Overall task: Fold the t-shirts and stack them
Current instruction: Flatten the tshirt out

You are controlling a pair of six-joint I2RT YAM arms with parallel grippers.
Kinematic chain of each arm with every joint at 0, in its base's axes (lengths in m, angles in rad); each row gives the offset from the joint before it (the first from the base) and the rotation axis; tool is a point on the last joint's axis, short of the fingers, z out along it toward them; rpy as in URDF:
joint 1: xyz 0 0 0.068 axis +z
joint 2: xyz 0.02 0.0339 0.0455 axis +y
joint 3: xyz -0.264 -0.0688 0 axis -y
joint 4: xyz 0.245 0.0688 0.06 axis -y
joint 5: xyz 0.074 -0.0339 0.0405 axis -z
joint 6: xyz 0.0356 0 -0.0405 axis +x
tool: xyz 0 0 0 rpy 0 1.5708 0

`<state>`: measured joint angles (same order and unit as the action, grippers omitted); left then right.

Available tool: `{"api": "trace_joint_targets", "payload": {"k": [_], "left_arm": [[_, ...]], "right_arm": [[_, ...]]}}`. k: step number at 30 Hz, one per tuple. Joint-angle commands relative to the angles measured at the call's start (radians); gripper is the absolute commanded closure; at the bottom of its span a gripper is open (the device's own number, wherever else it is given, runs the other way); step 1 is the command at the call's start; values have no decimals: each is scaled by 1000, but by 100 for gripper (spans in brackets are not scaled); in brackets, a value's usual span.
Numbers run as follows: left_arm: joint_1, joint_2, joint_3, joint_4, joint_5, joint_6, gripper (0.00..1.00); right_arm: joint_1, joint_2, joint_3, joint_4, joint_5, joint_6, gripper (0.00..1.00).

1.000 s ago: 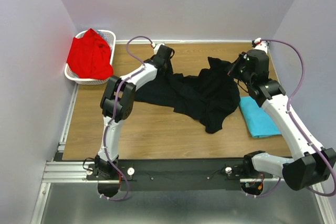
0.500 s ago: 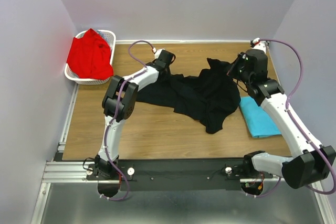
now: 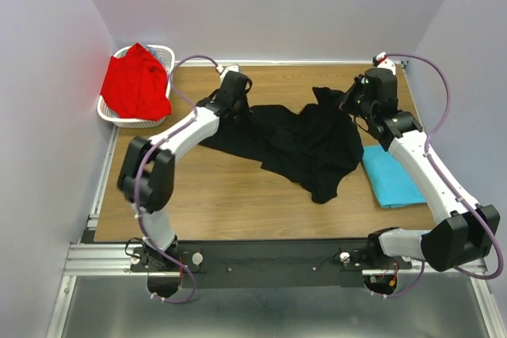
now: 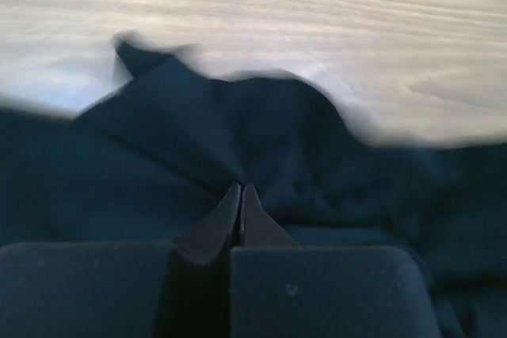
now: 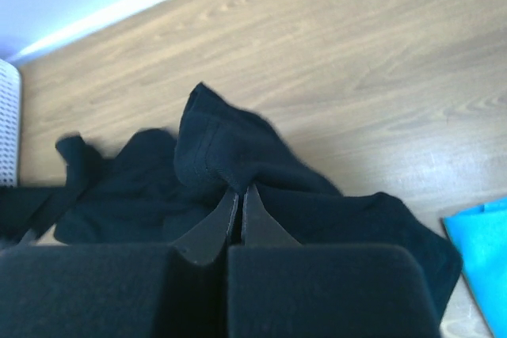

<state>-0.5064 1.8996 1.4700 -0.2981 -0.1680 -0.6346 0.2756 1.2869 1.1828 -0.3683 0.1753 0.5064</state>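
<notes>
The black t-shirt [image 3: 305, 144] lies crumpled across the middle of the table. My left gripper [image 3: 240, 107] is at its far-left edge, jaws shut on a pinch of the black cloth [image 4: 190, 116], which puckers at the tips [image 4: 240, 187]. At the shirt's far-right corner my right gripper [image 3: 349, 105] is shut on a raised fold of the same shirt [image 5: 230, 152], seen at the jaw tips [image 5: 240, 190]. The turquoise t-shirt [image 3: 392, 176] lies folded at the right of the table, its corner [image 5: 479, 247] showing in the right wrist view. The red t-shirt [image 3: 136, 83] is heaped in the basket.
A white lattice basket [image 3: 164, 55] stands at the far-left corner, on the wooden table [image 3: 230, 195]; its wall [image 5: 6, 124] shows in the right wrist view. Walls close in on the back and both sides. A black rail [image 3: 269, 255] runs along the near edge.
My left gripper has closed on the black shirt's left edge, and the left arm's elbow has swung out to the left. The right gripper has shifted slightly toward the back, still shut.
</notes>
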Motion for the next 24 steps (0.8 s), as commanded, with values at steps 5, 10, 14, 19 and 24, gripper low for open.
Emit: {"api": "trace_joint_targets", "payload": {"k": [5, 10, 14, 19, 24], "left_arm": [[-37, -413, -552, 158, 93, -120, 100], [-113, -461, -833, 292, 195, -243, 100], [-136, -431, -841, 327, 219, -247, 71], [-135, -534, -708, 263, 144, -208, 54], [-135, -588, -611, 172, 85, -183, 54]], "right_arm": [[2, -37, 101, 3, -39, -6, 99], [5, -67, 156, 8, -169, 1, 100], [5, -121, 152, 15, -282, 3, 100], [7, -244, 23, 14, -385, 14, 100], [7, -381, -164, 11, -355, 21, 100]]}}
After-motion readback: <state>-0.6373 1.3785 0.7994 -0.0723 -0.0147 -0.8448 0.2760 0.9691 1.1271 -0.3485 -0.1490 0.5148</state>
